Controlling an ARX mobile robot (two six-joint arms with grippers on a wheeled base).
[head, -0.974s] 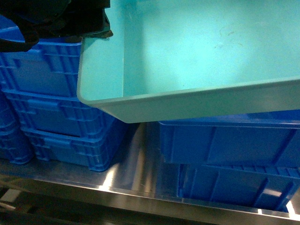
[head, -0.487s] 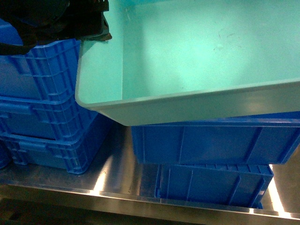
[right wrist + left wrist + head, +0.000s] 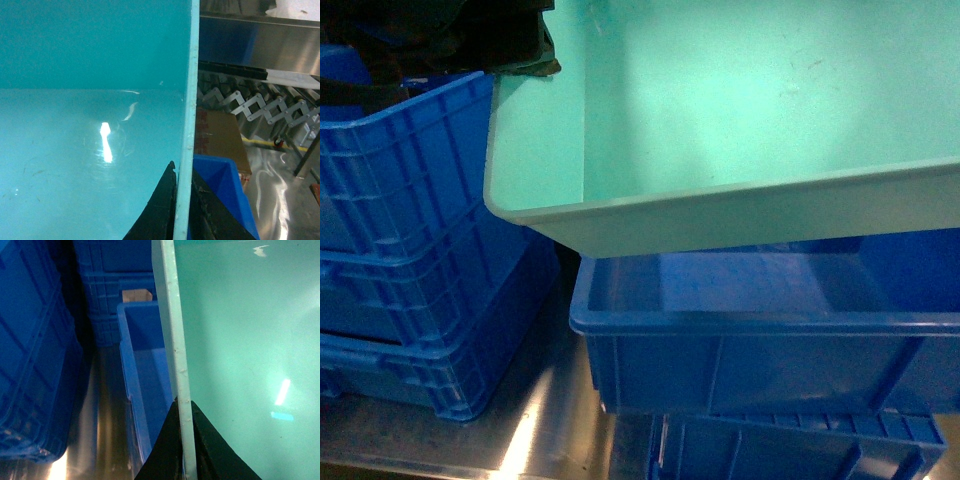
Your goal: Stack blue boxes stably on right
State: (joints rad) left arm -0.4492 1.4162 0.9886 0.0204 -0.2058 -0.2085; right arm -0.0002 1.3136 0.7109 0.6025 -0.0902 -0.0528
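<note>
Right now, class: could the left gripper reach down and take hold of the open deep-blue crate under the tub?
No: the left gripper is clamped on the turquoise tub rim, and the tub hangs above the open crate.

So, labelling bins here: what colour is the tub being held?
Light turquoise tub, clearest in the head view.

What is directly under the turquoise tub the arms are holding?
An open deep-blue crate sits below the turquoise tub, itself stacked on another blue crate. The tub covers the open crate's far part, so that stays unseen.

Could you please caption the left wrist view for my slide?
Left gripper clamps the turquoise tub rim above an open deep-blue crate.
</note>
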